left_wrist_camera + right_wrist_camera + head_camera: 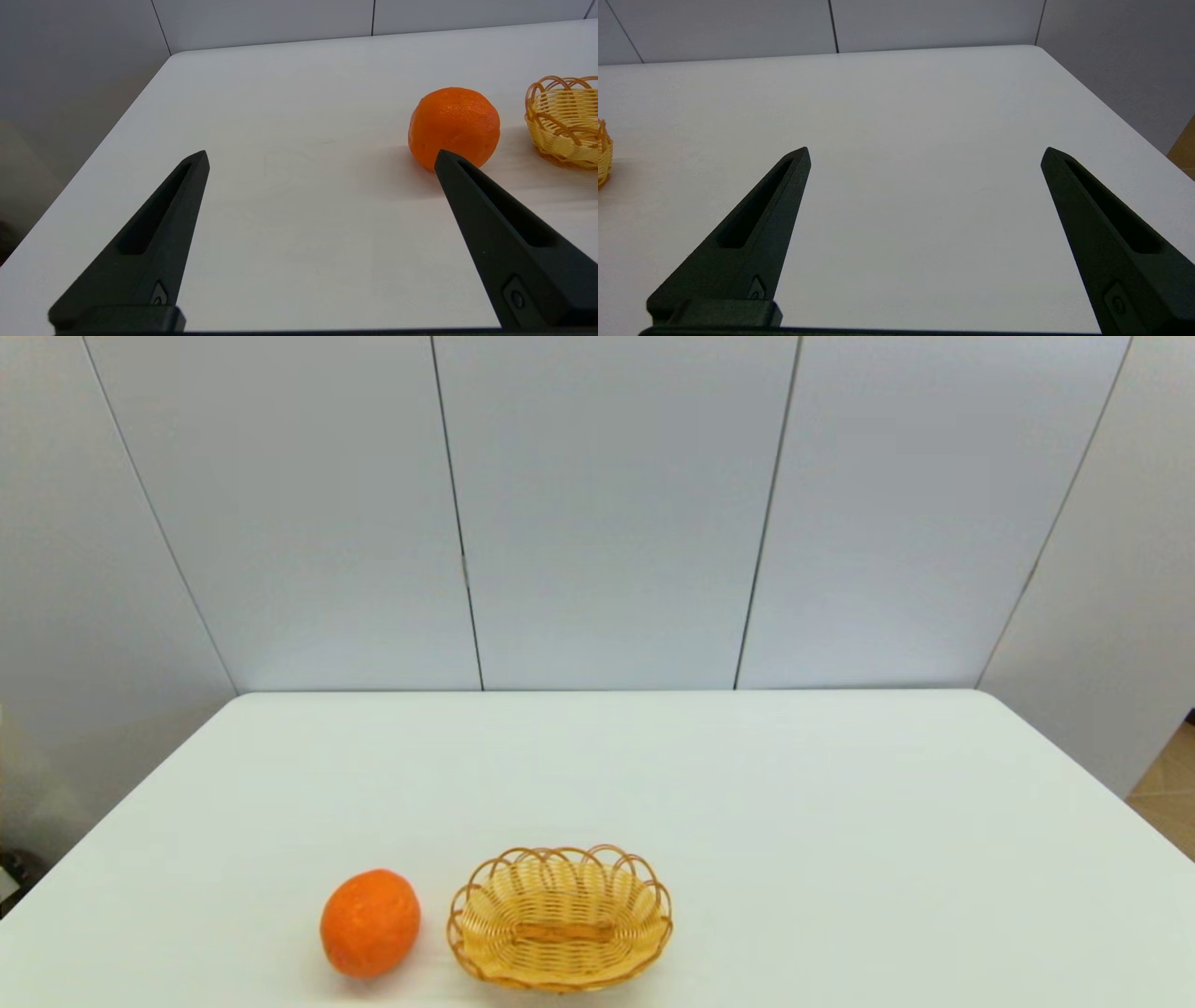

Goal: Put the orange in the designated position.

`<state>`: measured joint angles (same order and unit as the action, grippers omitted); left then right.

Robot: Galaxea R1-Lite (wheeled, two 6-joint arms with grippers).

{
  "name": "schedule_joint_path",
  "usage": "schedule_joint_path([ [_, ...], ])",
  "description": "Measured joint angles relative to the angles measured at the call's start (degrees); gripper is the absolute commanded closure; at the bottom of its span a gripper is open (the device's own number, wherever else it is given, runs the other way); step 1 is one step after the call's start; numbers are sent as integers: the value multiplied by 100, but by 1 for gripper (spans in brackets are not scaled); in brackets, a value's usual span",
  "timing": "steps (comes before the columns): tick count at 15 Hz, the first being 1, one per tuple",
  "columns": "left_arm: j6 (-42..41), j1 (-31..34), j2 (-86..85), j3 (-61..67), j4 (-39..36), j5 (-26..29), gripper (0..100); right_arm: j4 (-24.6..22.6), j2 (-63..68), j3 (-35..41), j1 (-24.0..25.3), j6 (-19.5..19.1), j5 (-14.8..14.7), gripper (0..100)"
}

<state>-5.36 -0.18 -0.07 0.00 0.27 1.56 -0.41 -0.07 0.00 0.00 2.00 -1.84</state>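
The orange [370, 923] rests on the white table [653, 765] near its front edge, just left of an empty wicker basket [559, 917]. In the left wrist view the orange [453, 127] lies beyond one black finger, off to the side of the open left gripper [322, 158], with the basket [563, 122] past it. The right gripper [925, 154] stands open over bare table, holding nothing, and only a sliver of the basket [603, 154] shows at that picture's edge. Neither arm shows in the head view.
Grey wall panels [607, 513] stand behind the table's far edge. The table's left corner [173, 53] and right corner [1036, 46] show in the wrist views, with floor beyond the right side [1167, 793].
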Motion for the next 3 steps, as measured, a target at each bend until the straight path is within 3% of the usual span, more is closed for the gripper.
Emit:
schedule_joint_path([
  [3, 2, 0, 0, 0, 2, 0, 0, 0, 0, 0, 0, -5, 0, 0],
])
